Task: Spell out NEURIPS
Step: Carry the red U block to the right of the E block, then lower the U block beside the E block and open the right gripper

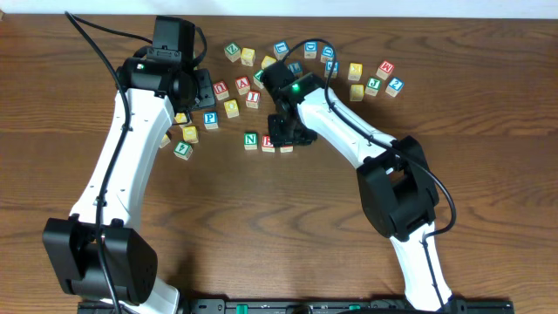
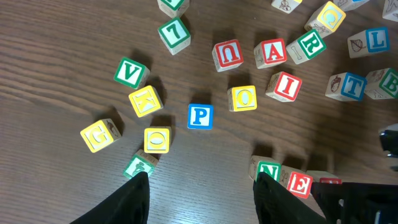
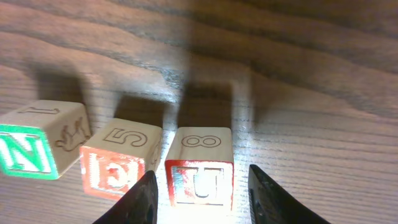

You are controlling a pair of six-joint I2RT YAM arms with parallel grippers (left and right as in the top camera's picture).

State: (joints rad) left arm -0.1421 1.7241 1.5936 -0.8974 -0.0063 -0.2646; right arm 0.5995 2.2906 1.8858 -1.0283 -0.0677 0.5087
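Three cubes stand in a row on the table: green N (image 3: pixel 25 152), red E (image 3: pixel 115 168) and red U (image 3: pixel 200 174). My right gripper (image 3: pixel 205 199) is open, a finger on each side of that U, with a clear gap on the right. The overhead view shows the same row, N (image 1: pixel 251 140), E (image 1: pixel 268 143), U (image 1: pixel 286 147), under the right gripper (image 1: pixel 289 137). Loose in the left wrist view lie blue P (image 2: pixel 200 116), red I (image 2: pixel 285 85), green R (image 2: pixel 309 43) and another red U (image 2: pixel 227 53). My left gripper (image 2: pixel 203 186) hangs open and empty above the table.
More lettered cubes lie scattered: A (image 2: pixel 271 52), yellow O (image 2: pixel 244 98), V (image 2: pixel 130 73), K (image 2: pixel 145 101), G (image 2: pixel 99 134), T (image 2: pixel 345 85). A further cluster (image 1: pixel 366 77) sits at the back right. The right arm crosses over the back cubes.
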